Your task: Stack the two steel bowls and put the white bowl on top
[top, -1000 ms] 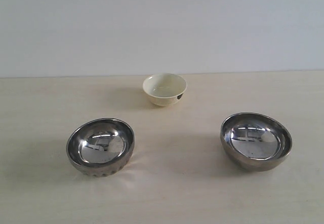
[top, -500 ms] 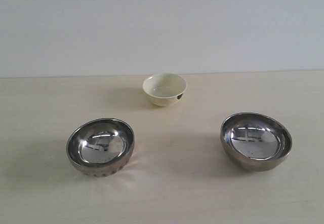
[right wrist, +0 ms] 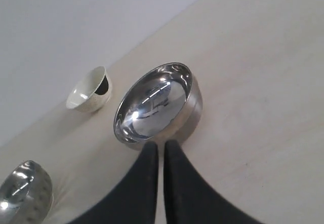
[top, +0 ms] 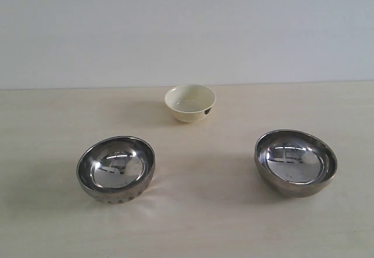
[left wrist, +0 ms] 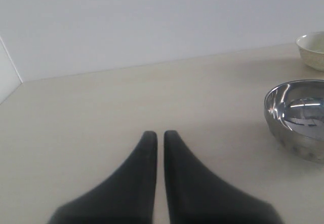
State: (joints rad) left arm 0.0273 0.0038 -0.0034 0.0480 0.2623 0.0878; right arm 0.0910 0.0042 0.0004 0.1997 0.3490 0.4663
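Note:
A ribbed steel bowl (top: 115,168) sits front left on the table and a smooth steel bowl (top: 295,163) front right. The small cream-white bowl (top: 190,103), with a dark mark on its side, stands behind them near the middle. Neither arm shows in the exterior view. My left gripper (left wrist: 157,134) is shut and holds nothing; the ribbed bowl (left wrist: 298,117) lies off to its side with the white bowl (left wrist: 311,49) beyond. My right gripper (right wrist: 161,145) is shut and holds nothing, its tips well short of the smooth bowl (right wrist: 157,105). The white bowl (right wrist: 90,89) and ribbed bowl (right wrist: 25,191) lie farther off.
The light wooden table (top: 198,211) runs back to a plain pale wall (top: 187,30). In the left wrist view a table edge and a white panel (left wrist: 7,77) appear at one side.

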